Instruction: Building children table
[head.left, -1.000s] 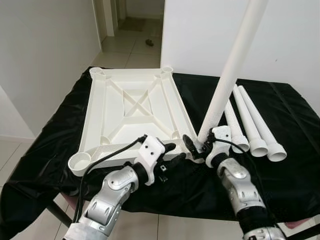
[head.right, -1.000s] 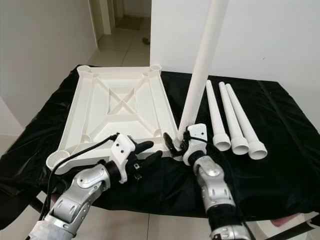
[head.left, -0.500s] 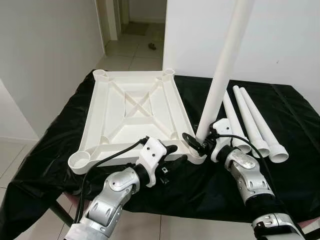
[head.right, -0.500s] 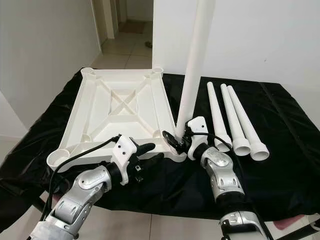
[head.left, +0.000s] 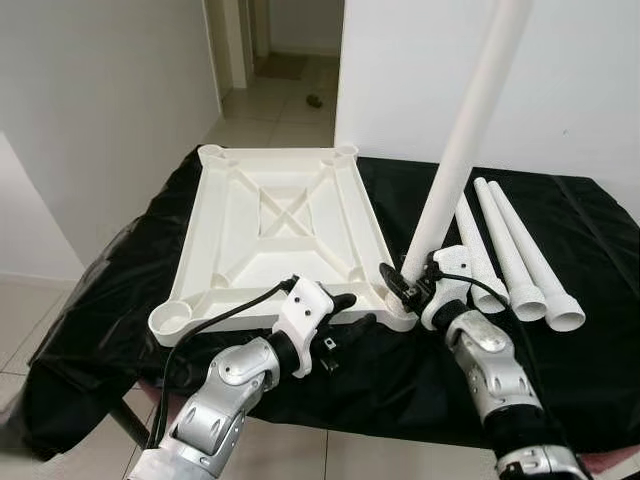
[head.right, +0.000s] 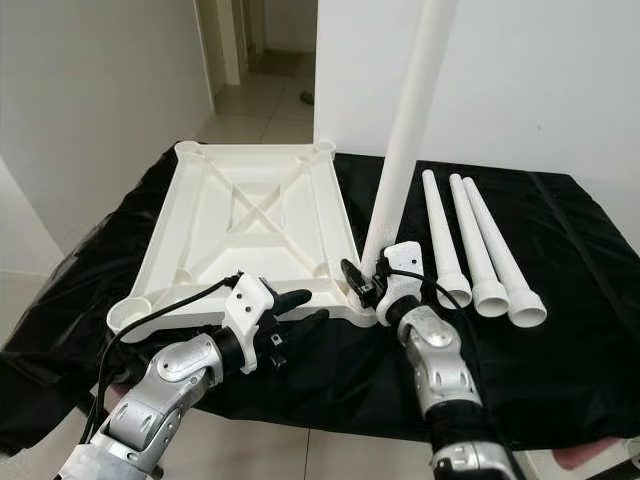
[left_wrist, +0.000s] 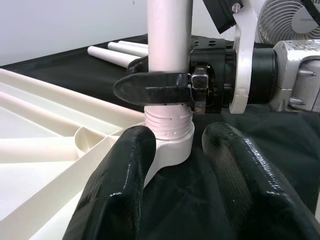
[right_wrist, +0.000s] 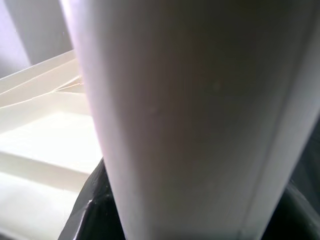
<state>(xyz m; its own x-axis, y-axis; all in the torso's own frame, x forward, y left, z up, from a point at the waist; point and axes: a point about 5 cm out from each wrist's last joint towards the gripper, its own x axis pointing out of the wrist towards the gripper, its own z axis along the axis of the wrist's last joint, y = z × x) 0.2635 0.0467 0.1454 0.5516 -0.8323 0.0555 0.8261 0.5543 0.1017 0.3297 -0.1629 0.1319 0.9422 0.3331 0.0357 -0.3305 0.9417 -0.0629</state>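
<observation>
Leg (head.left: 470, 130) standing in the near right corner socket of the upturned tabletop (head.left: 280, 225).
Right gripper (head.left: 400, 287) clamps its base; left gripper (head.left: 350, 311) sits open just beside, holding nothing; three spare legs (head.left: 515, 260) lie right.

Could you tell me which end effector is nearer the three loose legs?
Right: the right end effector grips the upright leg beside the loose legs; the left end effector sits farther away.

One upturned tabletop (head.left: 275, 230), four legs (head.left: 510, 255), one black cloth (head.left: 120, 280)

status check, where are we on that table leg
Right gripper shut on leg, threads showing above corner socket. Left gripper open beside it. Three legs spare.
</observation>
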